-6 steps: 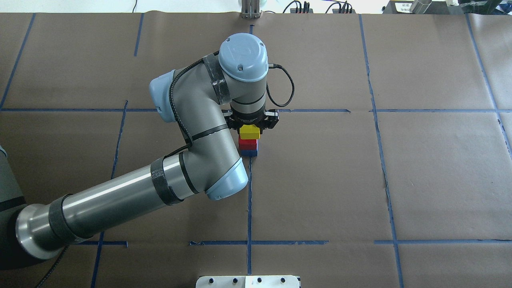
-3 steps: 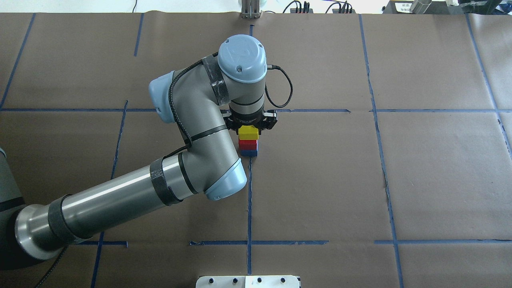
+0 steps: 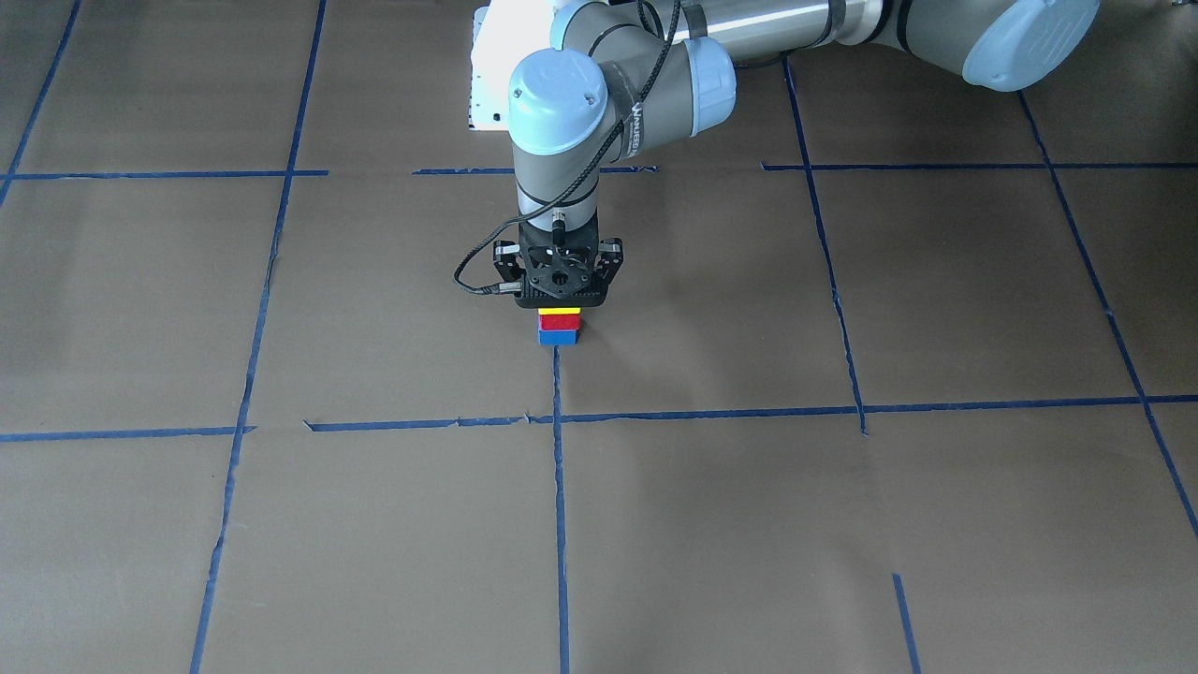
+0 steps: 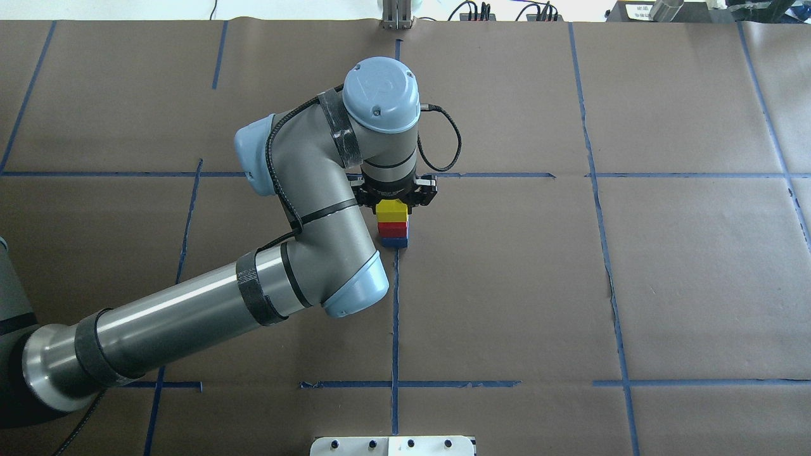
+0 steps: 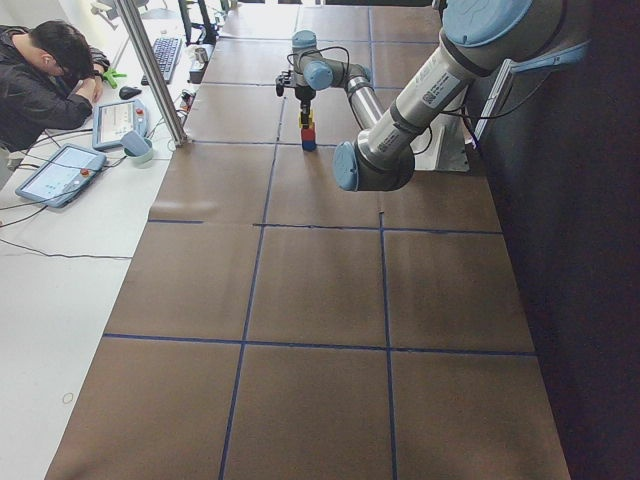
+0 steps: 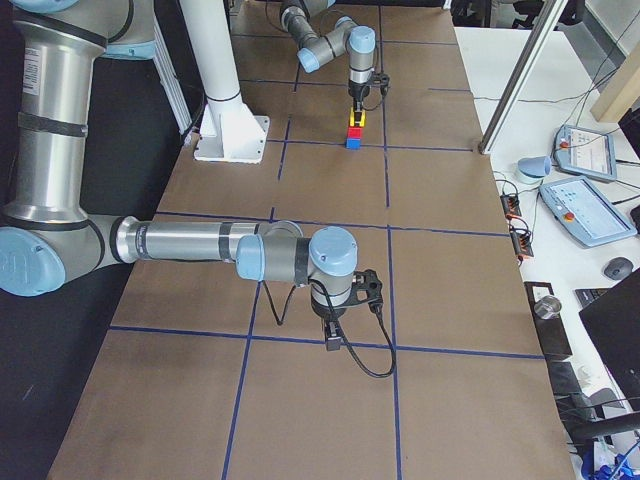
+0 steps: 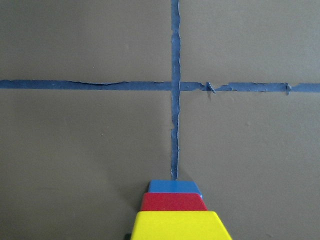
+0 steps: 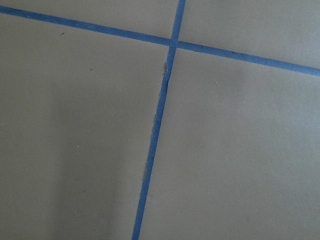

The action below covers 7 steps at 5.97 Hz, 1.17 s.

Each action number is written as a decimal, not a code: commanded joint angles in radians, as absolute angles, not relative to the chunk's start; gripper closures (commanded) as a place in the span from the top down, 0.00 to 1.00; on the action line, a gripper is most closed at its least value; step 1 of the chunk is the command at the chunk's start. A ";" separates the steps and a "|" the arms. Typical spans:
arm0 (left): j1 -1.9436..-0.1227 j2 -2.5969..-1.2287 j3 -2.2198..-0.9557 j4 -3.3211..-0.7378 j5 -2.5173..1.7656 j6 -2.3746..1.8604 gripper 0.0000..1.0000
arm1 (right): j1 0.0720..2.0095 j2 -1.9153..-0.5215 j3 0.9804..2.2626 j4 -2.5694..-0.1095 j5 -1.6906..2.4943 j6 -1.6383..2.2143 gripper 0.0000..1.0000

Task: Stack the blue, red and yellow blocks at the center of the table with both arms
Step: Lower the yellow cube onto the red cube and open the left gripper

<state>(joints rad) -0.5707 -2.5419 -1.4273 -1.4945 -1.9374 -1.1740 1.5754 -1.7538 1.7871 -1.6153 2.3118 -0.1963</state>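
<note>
A blue block [image 4: 394, 242] sits at the table's centre with a red block [image 4: 393, 230] on it. A yellow block [image 4: 391, 210] rests on the red one, square with it. My left gripper [image 4: 392, 201] points straight down and is shut on the yellow block. The front-facing view shows the stack [image 3: 559, 323] just under the gripper [image 3: 559, 307]. The left wrist view shows yellow [image 7: 180, 226], red [image 7: 173, 201] and blue [image 7: 174, 186] in line. My right gripper [image 6: 335, 338] hangs low over bare table near the robot's right end; I cannot tell whether it is open or shut.
Blue tape lines [image 4: 395, 316] divide the brown table cover into squares. The robot's white base plate [image 4: 393, 446] is at the near edge. An operator [image 5: 45, 85] sits by tablets beyond the far side. A white column [image 6: 215, 70] stands by the base.
My left gripper has come down a little with the yellow block, closing the gap onto the red block. The red and blue blocks have not moved.
</note>
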 commanded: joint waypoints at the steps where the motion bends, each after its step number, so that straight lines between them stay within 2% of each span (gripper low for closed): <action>1: -0.571 -2.542 -1.427 -1.496 -1.937 -1.175 0.17 | 1.575 -1.753 1.787 -1.615 2.312 -0.196 1.00; 3: -0.571 -2.540 -1.428 -1.496 -1.937 -1.175 0.29 | 1.575 -1.753 1.787 -1.615 2.312 -0.196 1.00; 4: -0.571 -2.539 -1.428 -1.496 -1.937 -1.175 0.41 | 1.575 -1.753 1.787 -1.615 2.313 -0.196 1.00; 7: -0.571 -2.539 -1.431 -1.497 -1.937 -1.175 0.99 | 1.575 -1.755 1.787 -1.615 2.313 -0.196 1.00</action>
<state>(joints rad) -0.5707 -2.5388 -1.4299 -1.4970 -1.9384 -1.1741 1.5754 -1.7547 1.7871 -1.6153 2.3132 -0.1963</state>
